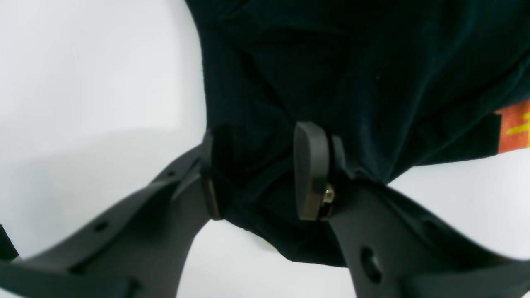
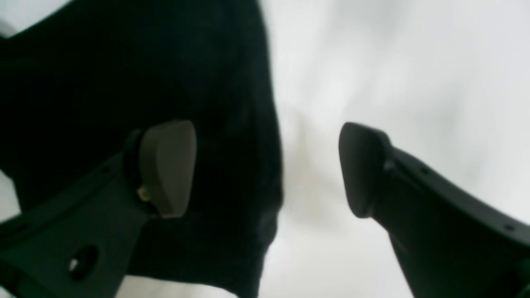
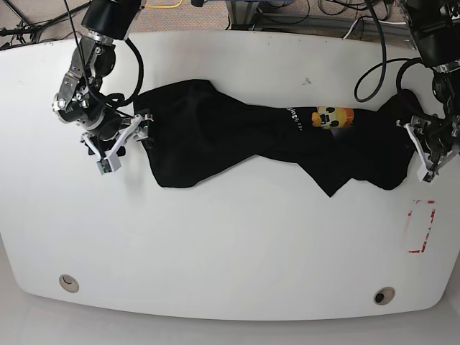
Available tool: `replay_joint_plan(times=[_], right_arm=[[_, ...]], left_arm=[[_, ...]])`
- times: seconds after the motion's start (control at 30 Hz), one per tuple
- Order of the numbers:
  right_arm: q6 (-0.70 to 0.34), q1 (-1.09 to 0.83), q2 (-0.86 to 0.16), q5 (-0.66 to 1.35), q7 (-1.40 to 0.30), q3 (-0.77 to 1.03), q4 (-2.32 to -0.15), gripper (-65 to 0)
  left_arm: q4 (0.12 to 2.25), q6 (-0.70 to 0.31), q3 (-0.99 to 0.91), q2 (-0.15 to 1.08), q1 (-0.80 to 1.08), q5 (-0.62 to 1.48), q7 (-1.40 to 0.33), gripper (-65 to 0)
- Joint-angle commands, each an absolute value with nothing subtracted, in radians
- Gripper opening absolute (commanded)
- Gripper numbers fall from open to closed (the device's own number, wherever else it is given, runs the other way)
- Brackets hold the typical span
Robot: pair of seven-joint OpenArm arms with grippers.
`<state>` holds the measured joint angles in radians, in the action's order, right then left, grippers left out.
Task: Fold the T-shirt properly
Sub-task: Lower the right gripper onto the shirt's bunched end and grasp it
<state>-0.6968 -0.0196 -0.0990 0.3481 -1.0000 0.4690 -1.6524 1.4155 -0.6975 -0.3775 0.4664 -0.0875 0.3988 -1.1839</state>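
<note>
The black T-shirt point(image 3: 230, 133) lies crumpled and stretched sideways across the far half of the white table point(image 3: 230, 251), with its yellow-orange face print point(image 3: 330, 117) facing up. In the left wrist view my left gripper point(image 1: 261, 174) is part open above the T-shirt point(image 1: 352, 74), holding nothing; an orange bit of print point(image 1: 515, 128) shows at the right. In the base view that gripper point(image 3: 420, 144) is at the shirt's right end. My right gripper point(image 2: 265, 169) is open at the shirt's left end point(image 3: 140, 128), one finger over the cloth point(image 2: 124, 74), the other over bare table.
A red rectangular mark point(image 3: 420, 226) is on the table near its right edge. Two round fittings point(image 3: 68, 282) point(image 3: 383, 296) sit near the front edge. Cables point(image 3: 374, 43) run behind the far edge.
</note>
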Motion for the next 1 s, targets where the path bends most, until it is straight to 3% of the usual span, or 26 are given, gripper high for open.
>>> replay_joint_plan(times=[0.0,0.3,0.97], right_arm=[[-0.698,-0.004,-0.11,0.357,-0.985,0.47,-1.674,-14.7],[-0.698,0.045,-0.093,0.293,-0.962,0.489,-1.575,-12.9],[-0.698,0.043,-0.097,0.322,-0.927,0.454,-1.342,-12.8]], left_arm=[[1.432,-0.698,-0.393,0.497,-0.103,0.43,-1.172,-42.1],[1.496,-0.698,-0.488,0.505,-0.069,0.547,-1.187,-41.9],[1.491,-0.698,-0.614,0.492,-0.064,0.534,-1.183,-41.6]])
